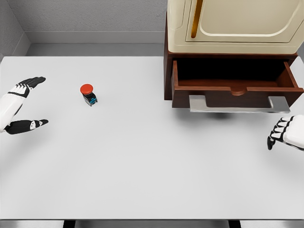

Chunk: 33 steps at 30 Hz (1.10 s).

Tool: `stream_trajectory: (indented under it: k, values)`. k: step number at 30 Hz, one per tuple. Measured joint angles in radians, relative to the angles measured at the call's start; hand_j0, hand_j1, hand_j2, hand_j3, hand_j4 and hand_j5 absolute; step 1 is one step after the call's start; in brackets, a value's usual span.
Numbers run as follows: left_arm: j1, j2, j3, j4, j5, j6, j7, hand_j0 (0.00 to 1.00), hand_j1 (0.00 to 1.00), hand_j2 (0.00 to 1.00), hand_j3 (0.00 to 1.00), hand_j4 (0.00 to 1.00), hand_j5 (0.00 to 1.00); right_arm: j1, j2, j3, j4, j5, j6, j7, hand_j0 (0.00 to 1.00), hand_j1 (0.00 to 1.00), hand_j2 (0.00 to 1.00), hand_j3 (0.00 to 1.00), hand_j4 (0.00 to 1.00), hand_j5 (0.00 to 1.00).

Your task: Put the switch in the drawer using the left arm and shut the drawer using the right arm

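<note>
I see the switch (88,95) on the white table (142,166); it sits on the left half, well away from the cabinet; it is a small thing with a round red button on top, like a mushroom cap; under the cap is a dark little box, and I can see a bit of blue on its front side; it stands up on its base, with the red top a bit toward the back; nothing touches it.

My left hand (19,107) is at the left edge of the table, near the switch but not touching it; the fingers are spread wide, with the black fingertips pointing right toward the switch; the thumb is low and the other fingers are high, with a big gap between them; the hand holds nothing.

My right hand (286,133) is at the right edge, just below the drawer's front; its fingers are bent down a little and loose; it holds nothing and does not touch the drawer.

The drawer (235,88) is pulled out from the brown cabinet (168,71); it is dark red-brown wood, and the inside looks dark; a flat gray handle (237,104) hangs along its front; above the drawer is a cream box (232,23) with a door and a thin orange handle (195,19) on its left side.
</note>
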Motion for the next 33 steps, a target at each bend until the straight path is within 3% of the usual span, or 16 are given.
stream_trajectory:
  k: [9, 13, 15, 17, 21, 24, 29, 33]
  values:
    - [-0.005, -0.001, -0.002, 0.003, -0.012, 0.000, 0.000, 1.00, 1.00, 1.00, 1.00, 1.00, 1.00, -0.014, 0.005, -0.006, -0.001, 0.004, 0.000, 0.006, 0.36, 0.36, 0.36, 0.36, 0.36, 0.36]
    - [-0.058, -0.003, -0.056, 0.017, 0.005, 0.000, 0.006, 1.00, 1.00, 1.00, 1.00, 1.00, 1.00, -0.017, 0.006, -0.011, -0.002, 0.007, 0.000, 0.007, 0.36, 0.36, 0.36, 0.36, 0.36, 0.36]
    - [-0.129, 0.000, -0.114, 0.023, 0.071, 0.000, 0.008, 1.00, 1.00, 1.00, 1.00, 1.00, 1.00, -0.015, 0.007, -0.011, -0.002, 0.008, 0.000, 0.007, 0.36, 0.36, 0.36, 0.36, 0.36, 0.36]
    - [-0.152, 0.003, -0.173, 0.028, 0.146, 0.000, 0.009, 1.00, 1.00, 1.00, 1.00, 1.00, 1.00, -0.015, 0.007, -0.012, -0.002, 0.008, 0.000, 0.007, 0.36, 0.36, 0.36, 0.36, 0.36, 0.36]
    - [-0.261, 0.001, -0.272, 0.031, 0.273, 0.000, 0.009, 1.00, 1.00, 1.00, 1.00, 1.00, 1.00, -0.013, 0.008, -0.012, -0.002, 0.008, 0.000, 0.008, 0.36, 0.36, 0.36, 0.36, 0.36, 0.36]
    - [-0.298, -0.003, -0.319, 0.034, 0.341, 0.079, 0.004, 1.00, 1.00, 1.00, 1.00, 1.00, 1.00, -0.014, 0.008, -0.012, -0.002, 0.007, 0.000, 0.021, 0.36, 0.36, 0.36, 0.36, 0.36, 0.36]
    - [-0.314, -0.037, -0.367, 0.079, 0.490, 0.302, 0.001, 1.00, 1.00, 1.00, 1.00, 1.00, 1.00, -0.012, 0.007, -0.012, -0.002, 0.005, 0.000, 0.031, 0.36, 0.36, 0.36, 0.36, 0.36, 0.36]
    - [-0.311, -0.060, -0.380, 0.105, 0.586, 0.394, 0.000, 1.00, 1.00, 1.00, 1.00, 1.00, 1.00, -0.009, 0.005, -0.012, -0.002, 0.004, 0.000, 0.033, 0.36, 0.36, 0.36, 0.36, 0.36, 0.36]
